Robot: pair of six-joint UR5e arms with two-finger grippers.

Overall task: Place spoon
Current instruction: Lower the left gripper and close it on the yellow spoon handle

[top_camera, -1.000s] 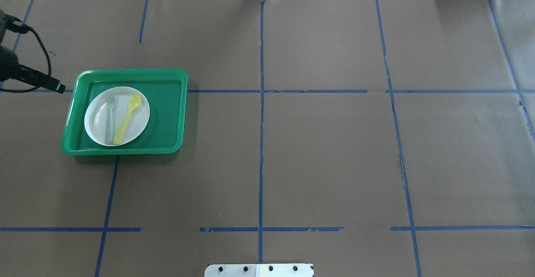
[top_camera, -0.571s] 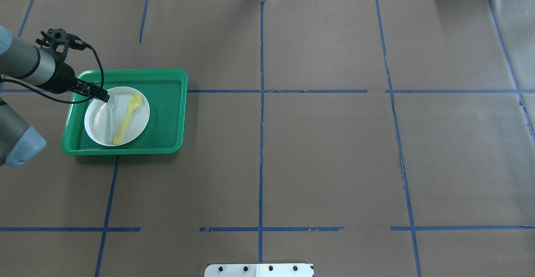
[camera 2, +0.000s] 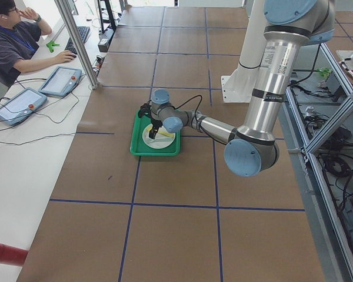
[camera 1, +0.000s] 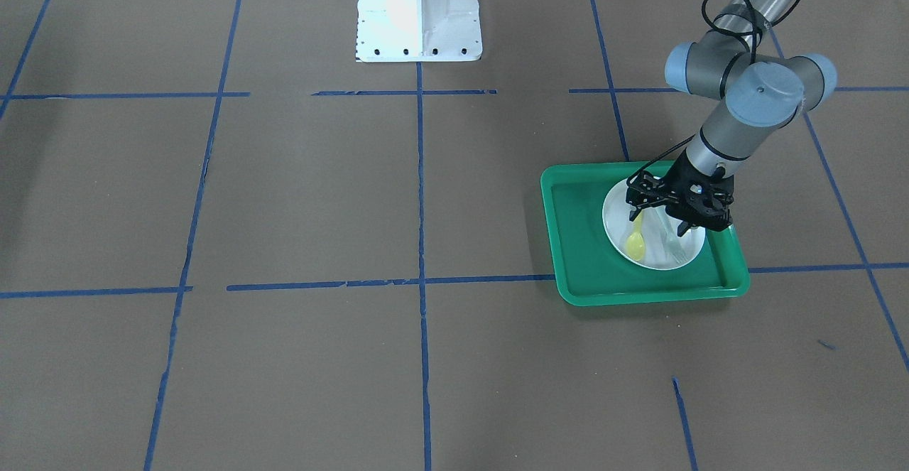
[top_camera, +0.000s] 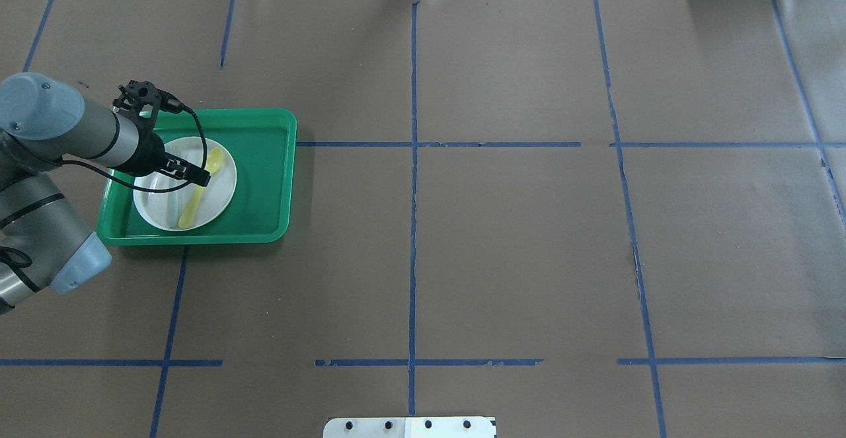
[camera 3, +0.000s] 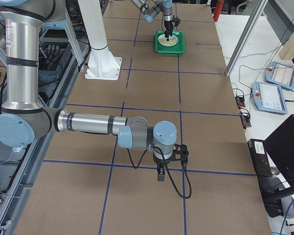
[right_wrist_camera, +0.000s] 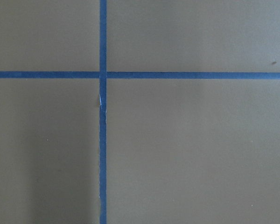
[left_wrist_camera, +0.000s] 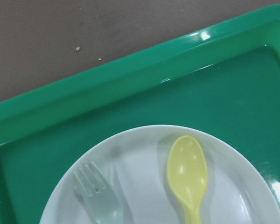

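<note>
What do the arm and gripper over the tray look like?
The left arm is silver-grey tubing with pale blue caps on its joints. The left gripper is black with a skeletal frame, and a black cable loops from the wrist alongside it.

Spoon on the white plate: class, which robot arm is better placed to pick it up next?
Left. The left pincer hovers above the plate and yellow spoon; the right pincer hangs over brown paper far from the tray.
</note>
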